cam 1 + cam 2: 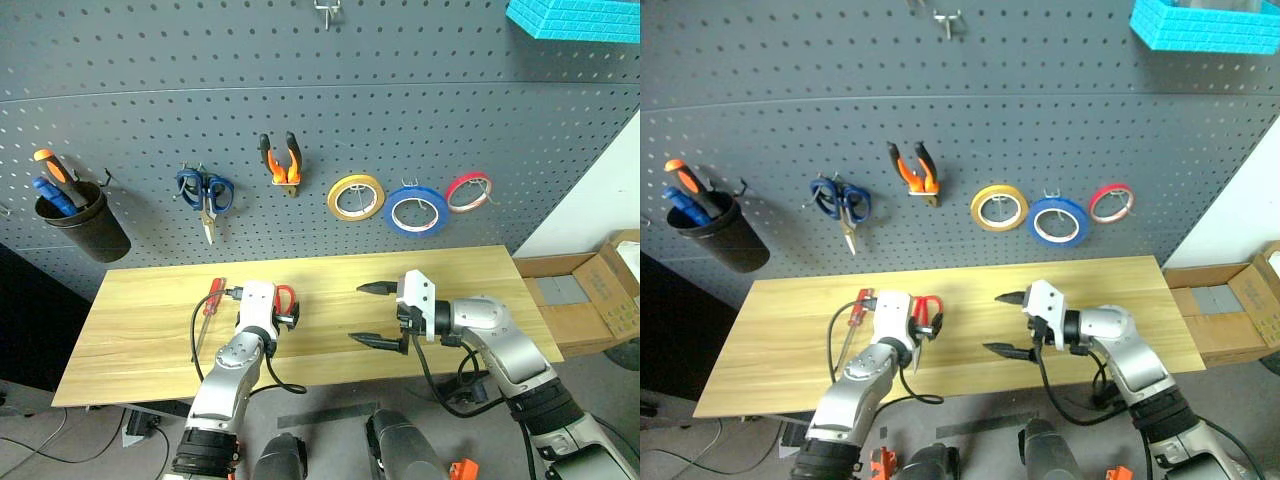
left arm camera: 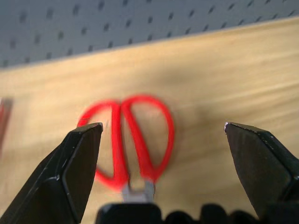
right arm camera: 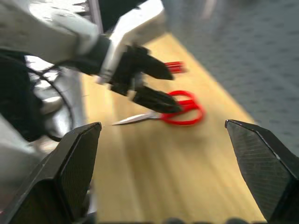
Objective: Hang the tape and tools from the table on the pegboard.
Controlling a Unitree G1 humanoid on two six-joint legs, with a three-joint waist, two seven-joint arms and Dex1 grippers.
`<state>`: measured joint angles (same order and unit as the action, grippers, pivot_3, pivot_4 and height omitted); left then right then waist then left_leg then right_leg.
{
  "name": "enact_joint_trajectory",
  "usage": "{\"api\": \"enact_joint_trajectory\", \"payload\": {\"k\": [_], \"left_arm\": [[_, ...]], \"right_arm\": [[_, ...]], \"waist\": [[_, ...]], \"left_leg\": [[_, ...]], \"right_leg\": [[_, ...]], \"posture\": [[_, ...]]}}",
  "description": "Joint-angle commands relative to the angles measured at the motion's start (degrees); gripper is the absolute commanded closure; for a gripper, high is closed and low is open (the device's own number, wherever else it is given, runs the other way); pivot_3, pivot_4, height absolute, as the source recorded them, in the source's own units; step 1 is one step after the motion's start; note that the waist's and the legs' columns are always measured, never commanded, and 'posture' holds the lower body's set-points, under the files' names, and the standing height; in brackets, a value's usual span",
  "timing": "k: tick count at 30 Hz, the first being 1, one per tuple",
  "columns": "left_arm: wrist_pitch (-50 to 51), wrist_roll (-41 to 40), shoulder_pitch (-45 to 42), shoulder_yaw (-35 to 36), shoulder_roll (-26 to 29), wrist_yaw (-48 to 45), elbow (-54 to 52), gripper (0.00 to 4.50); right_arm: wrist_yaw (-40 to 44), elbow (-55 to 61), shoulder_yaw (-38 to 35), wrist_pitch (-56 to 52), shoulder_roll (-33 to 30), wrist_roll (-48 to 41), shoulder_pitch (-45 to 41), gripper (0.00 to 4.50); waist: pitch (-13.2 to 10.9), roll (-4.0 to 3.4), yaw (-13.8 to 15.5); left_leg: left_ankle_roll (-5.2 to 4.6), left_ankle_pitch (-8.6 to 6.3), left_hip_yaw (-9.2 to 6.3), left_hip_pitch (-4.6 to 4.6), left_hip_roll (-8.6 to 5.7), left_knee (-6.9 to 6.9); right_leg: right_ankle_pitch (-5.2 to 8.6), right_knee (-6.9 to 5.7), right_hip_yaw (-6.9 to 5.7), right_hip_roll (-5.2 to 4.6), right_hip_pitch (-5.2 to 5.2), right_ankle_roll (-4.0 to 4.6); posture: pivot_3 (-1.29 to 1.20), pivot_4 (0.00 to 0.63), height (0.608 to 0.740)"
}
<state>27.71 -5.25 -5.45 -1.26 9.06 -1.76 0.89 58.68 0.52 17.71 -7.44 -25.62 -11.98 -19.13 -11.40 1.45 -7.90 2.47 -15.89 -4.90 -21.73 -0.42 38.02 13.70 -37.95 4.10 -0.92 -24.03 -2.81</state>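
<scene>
The red-handled scissors point(image 2: 140, 149) lie flat on the pale wood table point(image 1: 450, 270), left of centre. My left gripper point(image 2: 161, 126) stands open right over their handles, one finger to each side; I cannot tell whether it touches them. A slim red-handled screwdriver point(image 1: 208, 305) lies on the table just to the left. My right gripper point(image 1: 355, 313) hovers open and empty over the table's middle, pointing left toward the scissors point(image 3: 187, 123). On the pegboard point(image 1: 400, 90) hang the orange-and-black pliers point(image 1: 282, 160) and the blue tape point(image 1: 417, 211).
Also on the pegboard are blue-handled scissors point(image 1: 205, 195), a yellow roll point(image 1: 356, 197), a red roll point(image 1: 468, 191) and a black cup point(image 1: 85, 225) of screwdrivers at the left. A turquoise bin point(image 1: 575, 18) sits top right. A cardboard box point(image 1: 590, 290) stands past the table's right end.
</scene>
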Motion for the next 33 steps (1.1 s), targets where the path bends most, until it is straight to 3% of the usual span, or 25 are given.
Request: {"api": "enact_joint_trajectory", "payload": {"k": [1,12,28,31,33], "left_arm": [[1.4,0.9,2.2,2.1,-1.0,2.4,-1.6,0.00],[6.7,-3.6,5.9,3.2,-3.2,-3.4,0.0,0.00],[8.0,-1.9,-4.2,1.3,3.0,-12.3,9.1,0.00],[8.8,-1.4,-4.5,1.3,3.6,-11.9,9.2,0.56],[9.1,-1.3,-4.5,1.2,3.7,-11.9,9.2,1.19]], "right_arm": [[2.4,-3.5,1.8,5.1,1.1,1.4,-0.7,0.04],[-0.5,-7.9,3.1,6.1,9.0,3.6,-5.1,0.04],[-1.3,-5.5,4.8,5.0,10.5,4.8,-3.5,0.04],[-1.4,-6.4,4.9,5.4,11.0,5.0,-3.8,0.00],[-1.5,-7.5,5.1,6.1,11.2,5.6,-4.0,0.00]], "waist": [[-0.3,0.13,0.2],[-1.2,0.01,3.4],[-1.2,-0.10,4.6],[-1.2,-0.10,4.7],[-1.2,-0.10,4.8]], "left_leg": [[0.00,0.00,0.00,0.07,-0.02,0.00],[0.00,0.00,-0.09,0.16,0.06,-0.04],[0.01,0.00,-0.25,0.20,0.01,-0.08],[0.02,0.00,-0.28,0.20,0.02,-0.10],[0.02,0.00,-0.30,0.19,0.01,-0.10]], "right_leg": [[0.00,0.00,-0.01,0.02,0.07,0.00],[0.01,0.03,-0.04,0.05,0.15,0.00],[0.02,0.14,-0.20,-0.04,0.27,-0.01],[0.02,0.14,-0.20,-0.05,0.27,-0.01],[0.02,0.15,-0.22,-0.09,0.27,-0.01]], "posture": [[-0.09,0.219,0.740],[-0.04,0.238,0.740],[-0.01,0.214,0.740],[-0.01,0.208,0.740],[0.00,0.202,0.740]]}}
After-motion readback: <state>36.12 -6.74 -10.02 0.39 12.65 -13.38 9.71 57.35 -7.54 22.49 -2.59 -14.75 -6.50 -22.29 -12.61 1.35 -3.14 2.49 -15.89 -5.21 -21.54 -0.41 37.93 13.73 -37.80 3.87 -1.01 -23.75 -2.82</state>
